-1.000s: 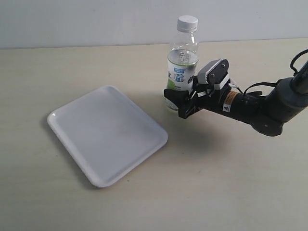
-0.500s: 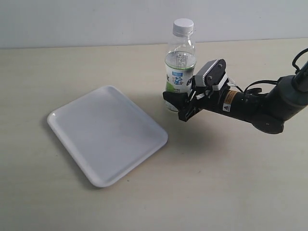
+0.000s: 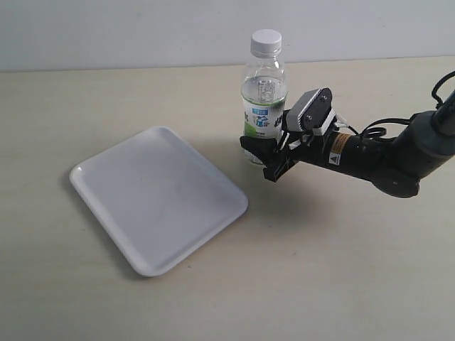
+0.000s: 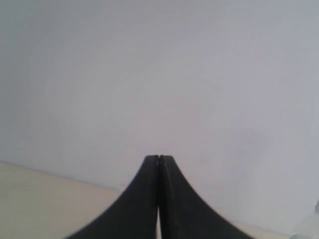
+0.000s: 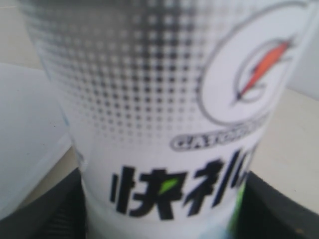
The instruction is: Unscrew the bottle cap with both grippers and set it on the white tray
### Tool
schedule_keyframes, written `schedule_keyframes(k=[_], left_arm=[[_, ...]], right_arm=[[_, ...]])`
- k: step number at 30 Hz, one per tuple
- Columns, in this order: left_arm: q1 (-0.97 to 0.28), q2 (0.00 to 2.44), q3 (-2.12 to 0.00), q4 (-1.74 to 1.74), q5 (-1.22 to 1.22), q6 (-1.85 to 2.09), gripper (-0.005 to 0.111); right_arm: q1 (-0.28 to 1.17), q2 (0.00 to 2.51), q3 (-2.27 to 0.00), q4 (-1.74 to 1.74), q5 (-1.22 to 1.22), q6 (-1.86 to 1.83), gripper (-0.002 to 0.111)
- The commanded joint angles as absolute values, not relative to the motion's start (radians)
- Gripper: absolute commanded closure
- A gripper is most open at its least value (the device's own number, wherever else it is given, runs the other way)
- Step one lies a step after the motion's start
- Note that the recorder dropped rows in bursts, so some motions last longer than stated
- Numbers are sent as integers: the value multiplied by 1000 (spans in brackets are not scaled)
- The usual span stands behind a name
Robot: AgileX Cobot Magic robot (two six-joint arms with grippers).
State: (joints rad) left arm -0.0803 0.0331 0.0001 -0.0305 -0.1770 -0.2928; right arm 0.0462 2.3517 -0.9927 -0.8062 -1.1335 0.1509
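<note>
The bottle (image 3: 264,106) stands upright on the table, just right of the white tray (image 3: 156,199). Its white bottle cap (image 3: 266,42) sits on the neck. My right gripper (image 3: 264,158) reaches in from the right and is shut on the bottle's lower body. In the right wrist view the label (image 5: 159,99) fills the frame, with a black finger (image 5: 50,209) pressed against each side. My left gripper (image 4: 159,158) is shut and holds nothing. It faces a plain wall and does not show in the exterior view.
The tan table runs back to a pale wall. The right arm (image 3: 398,160) and its cables stretch in from the right edge. A corner of the tray (image 5: 25,129) shows beside the bottle in the right wrist view.
The right gripper and the bottle in it have turned a little together. The tray has not moved.
</note>
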Motion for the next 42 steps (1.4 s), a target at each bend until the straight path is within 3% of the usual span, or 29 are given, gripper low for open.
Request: schedule_keyframes(k=[1, 9, 16, 21, 25, 28, 35, 38, 42], left_arm=[[-80, 55, 0, 100, -424, -523, 107], [-80, 444, -379, 743, -390, -995, 107], [-80, 871, -783, 1676, -364, -1554, 107], [-80, 1140, -1007, 1744, -428, -1650, 107], [-80, 1284, -1144, 1744, -477, -1359, 107], [-80, 1353, -1165, 1744, -388, -914, 107], [-140, 1521, -1203, 1744, 594, -384, 107], [-154, 1599, -1268, 1488, 748, -200, 107], [-173, 1654, -1357, 916, 764, 286, 107]], right_arm=[[47, 2338, -996, -811, -1154, 139, 108], [47, 2338, -996, -811, -1149, 122, 108], [47, 2338, -996, -811, -1145, 113, 108], [47, 2338, -996, -811, -1117, 105, 108], [47, 2338, -996, -811, -1087, 95, 108], [47, 2338, -996, -811, -1085, 93, 108], [47, 2338, -996, -784, -1085, 91, 108], [47, 2338, -996, -784, -1085, 77, 108], [47, 2338, -996, -784, -1072, 75, 108]])
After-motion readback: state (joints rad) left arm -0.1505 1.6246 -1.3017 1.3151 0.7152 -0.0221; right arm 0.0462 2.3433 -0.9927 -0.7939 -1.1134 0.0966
